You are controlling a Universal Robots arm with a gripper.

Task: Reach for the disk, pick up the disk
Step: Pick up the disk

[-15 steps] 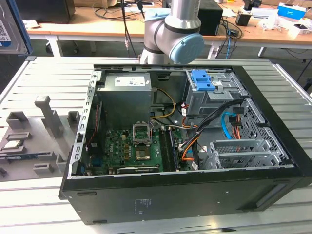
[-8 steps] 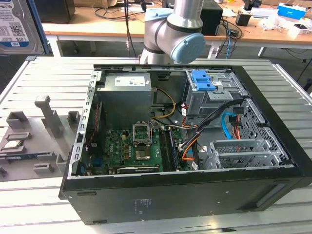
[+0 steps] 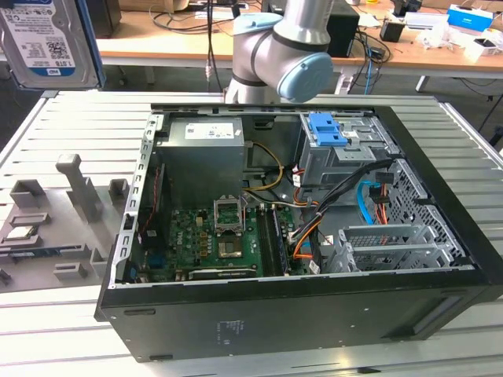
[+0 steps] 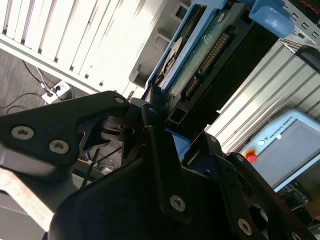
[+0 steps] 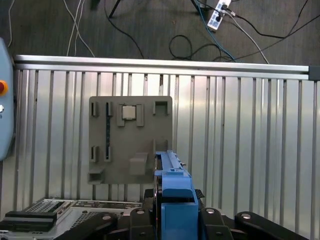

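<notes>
Between the jaws of the gripper (image 5: 174, 207) sits the disk (image 5: 169, 165). The jaws are closed tight on it and hold it up on its edge. In the first wrist view you look along its thin side, where a bright blue rail runs. In the second wrist view the disk (image 4: 200, 60) shows its green board side with blue rails along the edges, and the black gripper (image 4: 160, 120) pinches its near end. In the exterior view the disk (image 3: 47, 39) hangs in the air at the exterior view's left. Its label side is showing, and it is well above the table (image 3: 71, 118).

Under the disk, well apart from it, lies a flat grey plate (image 5: 131, 145) with small posts and slots. A little silver chip (image 5: 129, 112) rests in one of its pockets. The plate lies on the table, which is made of long metal slats.

Just beside the plate stands a big open computer case (image 3: 299, 236). Inside it are a green board, many wires and a blue clip (image 3: 326, 129). The grey and blue arm (image 3: 283, 47) bends over the far side of the case.

Past the table edge, cables (image 5: 200, 45) and a white power strip (image 5: 218, 12) lie on the dark floor. A grey hand screen (image 4: 285, 145) with a red button sits near the slats.
</notes>
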